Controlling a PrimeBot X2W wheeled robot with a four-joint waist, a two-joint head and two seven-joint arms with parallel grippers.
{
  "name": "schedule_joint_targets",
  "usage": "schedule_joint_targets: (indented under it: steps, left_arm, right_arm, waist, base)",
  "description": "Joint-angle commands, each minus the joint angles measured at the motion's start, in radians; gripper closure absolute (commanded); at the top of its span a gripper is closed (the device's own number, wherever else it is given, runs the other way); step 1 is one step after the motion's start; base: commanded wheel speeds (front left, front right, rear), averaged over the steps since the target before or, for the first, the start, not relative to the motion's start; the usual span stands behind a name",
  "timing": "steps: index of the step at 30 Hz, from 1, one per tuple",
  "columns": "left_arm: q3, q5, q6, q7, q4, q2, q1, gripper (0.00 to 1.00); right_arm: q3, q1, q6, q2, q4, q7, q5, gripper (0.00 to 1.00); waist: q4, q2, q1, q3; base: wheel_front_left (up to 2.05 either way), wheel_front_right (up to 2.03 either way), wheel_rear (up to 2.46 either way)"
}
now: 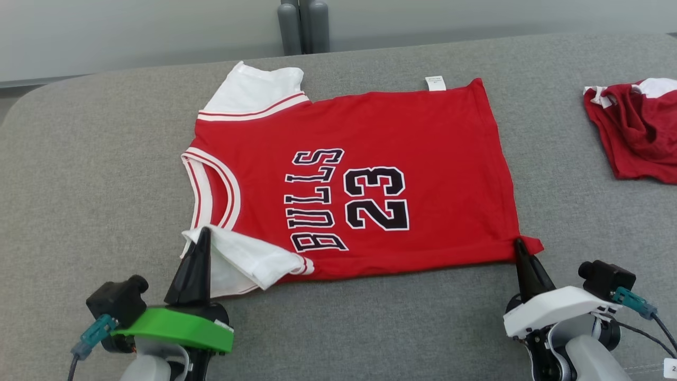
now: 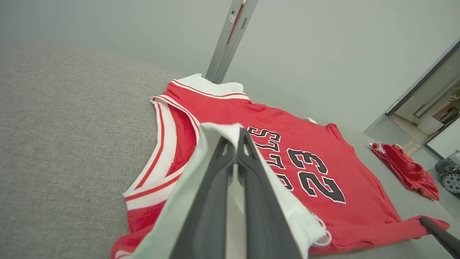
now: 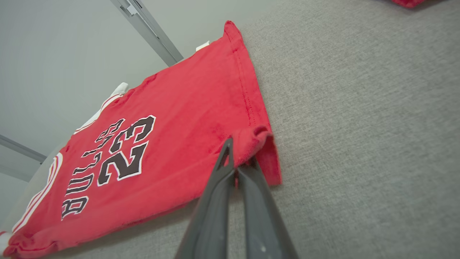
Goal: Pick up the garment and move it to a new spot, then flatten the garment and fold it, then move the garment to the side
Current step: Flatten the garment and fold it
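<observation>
Jersey [image 1: 370, 132]: red with white trim, black "BULLS 23" print facing up. Spread nearly flat about mid-way across the grey table [image 1: 79, 159], neck opening to the left, hem to the right. Far sleeve [image 1: 259, 87], white, flat at the far left corner. Small white label [image 1: 435, 83] poking out past the far edge, toward the hem end.

Left gripper [image 1: 203, 235]: at the near left corner of the jersey. Jaws clenched on the white near sleeve [image 1: 248, 259]. In the left wrist view, dark fingers [image 2: 212, 201] pressed close together, white cloth draped on both sides of them. Sleeve peaked up at the tip, lying partly over the red body beside the "B".

Right gripper [image 1: 521, 246]: at the near right corner. Jaws clenched on the hem corner [image 3: 264, 144], red cloth bunched around the tips of the fingers [image 3: 215, 201] in the right wrist view. Rest of the hem straight along the table.

Second red garment [image 1: 634, 127]: crumpled at the far right of the table, well apart from the jersey.

Grey posts [image 1: 304, 26]: upright beyond the far edge.
</observation>
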Motion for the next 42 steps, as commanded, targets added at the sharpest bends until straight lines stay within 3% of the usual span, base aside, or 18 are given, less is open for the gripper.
schedule_joint_targets:
  steps: [1,10,23,25,29,30,32,33,34,35,36,42]
  left_arm:
    - [-0.003,-0.004,-0.001,-0.003,0.025,0.003,-0.045,1.00]
    - [0.011,0.016,-0.001,-0.003,0.186,-0.002,-0.232,1.00]
    - [0.034,0.054,-0.001,-0.003,0.283,-0.006,-0.349,1.00]
    - [0.032,0.053,-0.001,-0.003,0.305,-0.008,-0.361,1.00]
    - [0.034,0.056,-0.001,-0.003,0.363,-0.013,-0.404,1.00]
    - [0.027,0.057,-0.001,-0.003,0.385,-0.014,-0.415,1.00]
    - [0.025,0.057,-0.001,-0.003,0.420,-0.015,-0.444,1.00]
    - [0.024,0.058,-0.001,-0.003,0.434,-0.015,-0.455,0.90]
    - [0.021,0.060,-0.001,-0.003,0.450,-0.016,-0.466,0.58]
    - [0.016,0.059,-0.001,-0.003,0.459,-0.019,-0.474,0.05]
    - [0.012,0.052,-0.001,-0.003,0.471,-0.021,-0.483,0.00]
    - [-0.012,0.021,-0.001,-0.003,0.492,-0.019,-0.520,0.00]
  right_arm:
    - [-0.004,-0.027,0.000,0.000,0.017,-0.005,-0.002,1.00]
    - [0.001,-0.176,0.000,0.023,0.135,-0.008,-0.023,1.00]
    - [0.018,-0.321,0.000,0.045,0.226,-0.009,-0.037,1.00]
    - [0.015,-0.330,0.000,0.048,0.237,-0.009,-0.042,0.89]
    - [0.009,-0.354,0.000,0.053,0.259,-0.009,-0.051,0.55]
    - [0.007,-0.359,0.000,0.054,0.264,-0.009,-0.053,0.00]
    - [-0.002,-0.371,0.000,0.056,0.268,-0.009,-0.057,0.00]
    - [-0.004,-0.375,0.000,0.058,0.269,-0.009,-0.060,0.00]
    - [-0.006,-0.380,0.000,0.060,0.271,-0.009,-0.063,0.00]
    - [-0.007,-0.383,0.000,0.060,0.271,-0.009,-0.063,0.00]
    - [-0.009,-0.386,0.000,0.060,0.271,-0.009,-0.064,0.00]
    - [-0.027,-0.391,0.000,0.063,0.240,-0.009,-0.084,0.00]
  waist:
    - [-0.005,0.0000,0.0000,0.010]
    - [-0.019,0.0000,0.0000,0.063]
    - [-0.032,0.0000,0.0000,0.114]
    - [-0.032,0.0000,0.0000,0.115]
    - [-0.034,0.0000,0.0000,0.118]
    - [-0.035,0.0000,0.0000,0.119]
    - [-0.037,0.0000,0.0000,0.121]
    - [-0.038,0.0000,0.0000,0.122]
    - [-0.040,0.0000,0.0000,0.124]
    - [-0.042,0.0000,0.0000,0.125]
    - [-0.044,0.0000,0.0000,0.126]
    - [-0.049,0.0000,0.0000,0.131]
  base:
    - [0.00,0.00,0.00]
    - [0.00,0.00,0.00]
    - [0.00,0.00,0.00]
    - [0.00,0.00,0.00]
    - [0.00,0.00,0.00]
    - [0.00,0.00,0.00]
    - [0.00,0.00,0.00]
    - [0.00,0.00,0.00]
    - [0.00,0.00,0.00]
    - [0.00,0.00,0.00]
    - [0.00,0.00,0.00]
    - [0.00,0.00,0.00]
